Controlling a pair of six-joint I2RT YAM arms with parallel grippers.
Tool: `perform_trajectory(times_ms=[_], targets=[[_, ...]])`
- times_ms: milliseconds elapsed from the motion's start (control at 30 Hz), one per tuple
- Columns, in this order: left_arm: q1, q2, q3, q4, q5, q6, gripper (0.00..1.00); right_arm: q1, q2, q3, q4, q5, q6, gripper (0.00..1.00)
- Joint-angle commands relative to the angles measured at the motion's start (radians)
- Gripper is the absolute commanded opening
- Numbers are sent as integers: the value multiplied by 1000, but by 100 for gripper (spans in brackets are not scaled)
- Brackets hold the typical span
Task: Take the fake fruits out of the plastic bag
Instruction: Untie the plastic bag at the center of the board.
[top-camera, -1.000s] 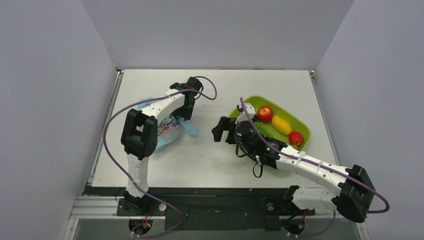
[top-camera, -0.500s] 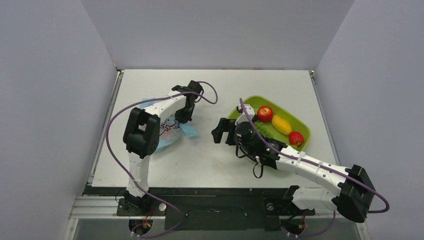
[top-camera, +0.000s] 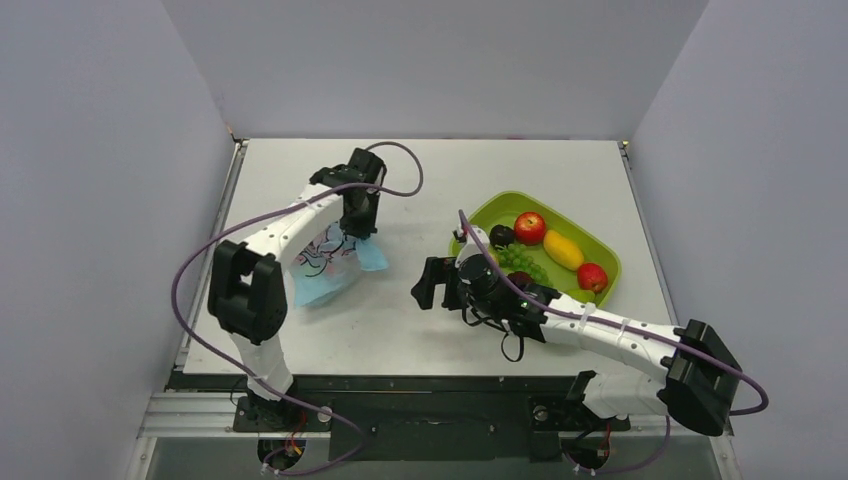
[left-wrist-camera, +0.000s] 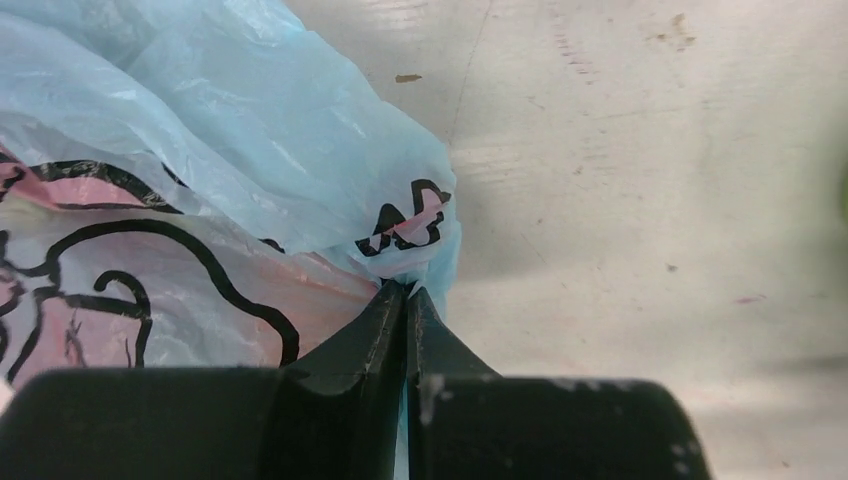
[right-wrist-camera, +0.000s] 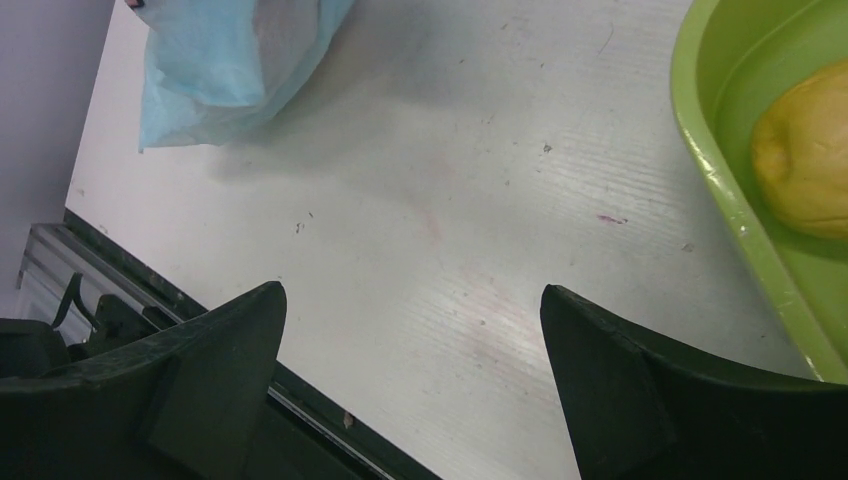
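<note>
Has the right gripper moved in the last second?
Yes. The right gripper has shifted left and toward the near table edge, farther from the tray.

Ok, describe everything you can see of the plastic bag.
The plastic bag is thin, crinkly light-blue film with black cartoon line drawings and pink print. It sits bunched on the left of the white table, partly under the left arm. The left gripper is shut on a puckered fold at its edge. Nothing else touches it, and its contents cannot be made out.
</note>
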Motion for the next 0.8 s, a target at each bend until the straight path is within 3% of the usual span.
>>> perform_trajectory(times_ms=[0,200,400,567,767], targets=[[43,-217,-48,65,114,-30,0,23,55,41,76,-3,17,94],[167,-468,-213,206,279,-29,0,72,105,88,114,99,34,93],[218,-775,-475,441,323,-27,0,107,155,196,64,154,-6,93],[223,-979,-691,593,218,-29,0,112,183,262,19,192,-41,93],[226,-992,-706,566,121,7,0,114,244,321,-6,217,-59,94]])
